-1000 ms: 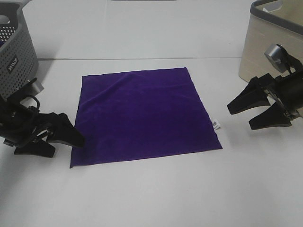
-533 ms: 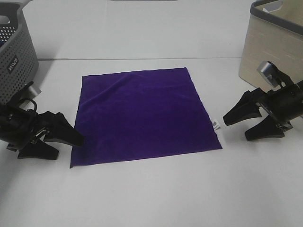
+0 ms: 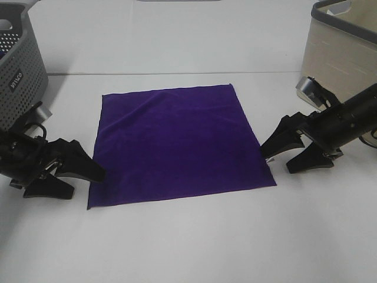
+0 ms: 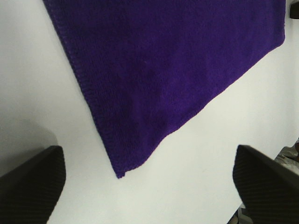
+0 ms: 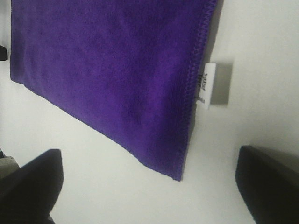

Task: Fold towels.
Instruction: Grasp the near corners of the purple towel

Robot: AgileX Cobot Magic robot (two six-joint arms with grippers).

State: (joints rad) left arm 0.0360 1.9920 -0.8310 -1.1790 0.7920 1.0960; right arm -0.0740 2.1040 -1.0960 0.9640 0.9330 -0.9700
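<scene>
A deep purple square towel lies flat on the white table, with a slight crease near its far left corner. My left gripper is open and empty, low on the table just left of the towel's near left corner. In the left wrist view that corner lies between the two dark fingers. My right gripper is open and empty at the towel's right edge near the near right corner. The right wrist view shows the towel, its small white tag and the fingers on either side of the corner.
A grey perforated basket stands at the far left, behind the left arm. A beige basket with a grey rim stands at the far right, behind the right arm. The white table extends in front of the towel.
My right gripper has moved left and down, from beside the beige basket to the towel's right edge by the tag. The left gripper has hardly moved. The towel lies as before.
</scene>
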